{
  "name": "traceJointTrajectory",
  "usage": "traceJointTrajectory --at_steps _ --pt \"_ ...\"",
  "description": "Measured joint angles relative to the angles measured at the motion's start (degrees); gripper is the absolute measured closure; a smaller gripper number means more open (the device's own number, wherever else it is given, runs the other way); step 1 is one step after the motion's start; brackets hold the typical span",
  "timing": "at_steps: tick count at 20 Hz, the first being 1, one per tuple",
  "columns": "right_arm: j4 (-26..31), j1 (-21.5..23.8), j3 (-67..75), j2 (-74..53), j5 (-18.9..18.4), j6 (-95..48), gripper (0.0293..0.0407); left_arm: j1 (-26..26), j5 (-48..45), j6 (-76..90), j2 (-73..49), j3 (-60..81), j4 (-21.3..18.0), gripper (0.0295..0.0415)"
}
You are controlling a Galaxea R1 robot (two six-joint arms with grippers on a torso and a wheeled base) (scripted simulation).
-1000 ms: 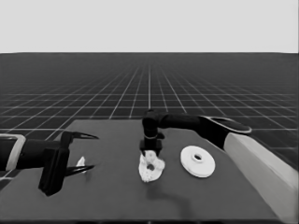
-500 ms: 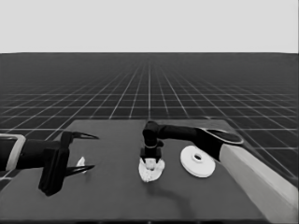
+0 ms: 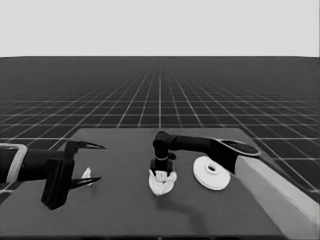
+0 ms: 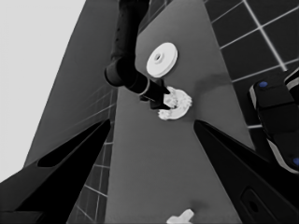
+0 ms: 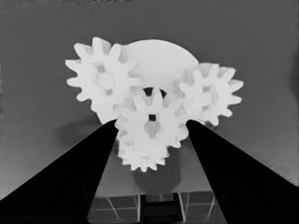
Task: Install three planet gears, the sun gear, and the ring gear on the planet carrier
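the left gripper [image 3: 84,162] waits over the table's [image 3: 120,210] left end, fingers apart, with a thin white piece [image 3: 86,175] lying on the table under them, not held. mid-table the right gripper [image 3: 162,170] hangs straight over the smaller round part [image 5: 159,58], which carries the gears [image 5: 100,77]; its fingers [image 5: 70,186] are clamped on the centre gear [image 5: 152,123], which sits between two outer gears, with a fourth gear just below it. the larger round part [image 3: 212,173] lies just beside it, to the right.
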Motion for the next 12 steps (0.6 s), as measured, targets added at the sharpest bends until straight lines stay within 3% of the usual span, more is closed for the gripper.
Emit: traceJointTrajectory --at_steps 12 --pt "0.0 0.0 0.0 0.0 0.0 7.2 0.039 0.0 0.0 0.0 0.0 0.0 0.0 0.0326"
